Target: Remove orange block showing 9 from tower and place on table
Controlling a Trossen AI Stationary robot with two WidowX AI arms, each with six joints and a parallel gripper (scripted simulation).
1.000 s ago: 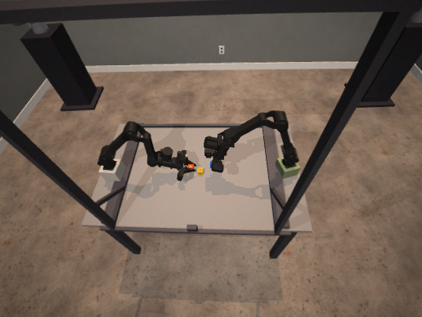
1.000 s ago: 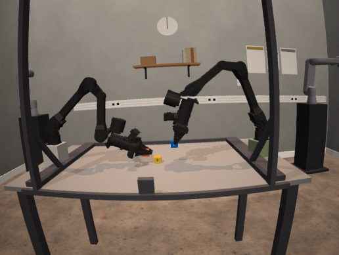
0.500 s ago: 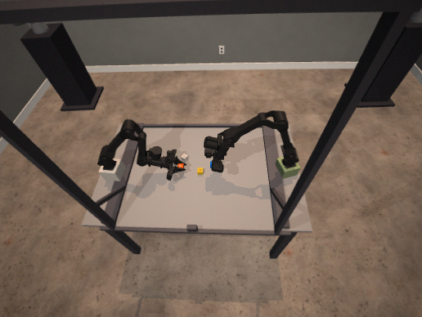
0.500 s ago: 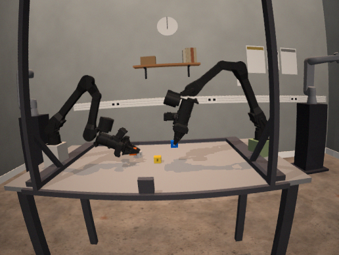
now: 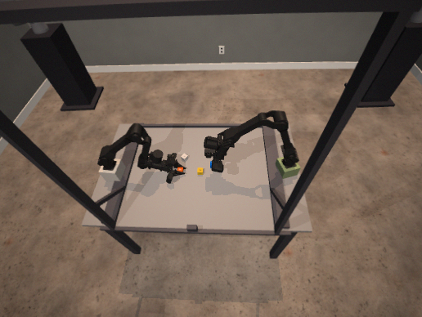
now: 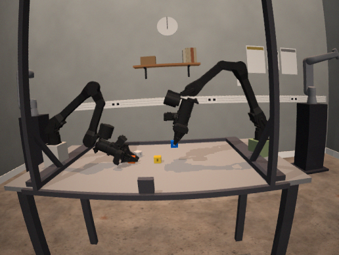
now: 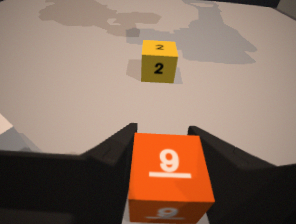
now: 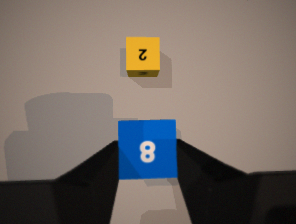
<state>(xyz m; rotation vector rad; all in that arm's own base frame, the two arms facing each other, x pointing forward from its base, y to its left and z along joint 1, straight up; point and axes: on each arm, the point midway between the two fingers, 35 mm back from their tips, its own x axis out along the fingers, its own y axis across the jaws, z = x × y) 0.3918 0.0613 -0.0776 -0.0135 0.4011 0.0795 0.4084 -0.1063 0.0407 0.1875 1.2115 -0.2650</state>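
Observation:
The orange block showing 9 (image 5: pixel 180 168) (image 7: pixel 170 175) sits between the fingers of my left gripper (image 5: pixel 178 170) (image 6: pixel 131 158) (image 7: pixel 162 131), which is shut on it very low over the table (image 5: pixel 196 204) (image 6: pixel 203 171). I cannot tell whether the block touches the table. The yellow block showing 2 (image 5: pixel 199 171) (image 6: pixel 157 159) (image 7: pixel 159 62) (image 8: pixel 142 55) stands alone on the table, a few block widths to its right. My right gripper (image 5: pixel 214 165) (image 6: pixel 175 142) (image 8: pixel 146 146) is shut on the blue block showing 8 (image 5: pixel 212 164) (image 6: pixel 173 145) (image 8: pixel 147 149), held above the table beside the yellow block.
A white block (image 5: pixel 185 156) (image 6: pixel 138 153) lies on the table just behind the left gripper. A small dark box (image 5: pixel 192 227) (image 6: pixel 145 185) stands at the table's front edge. Dark raised rails run along both sides of the table, by the arm bases.

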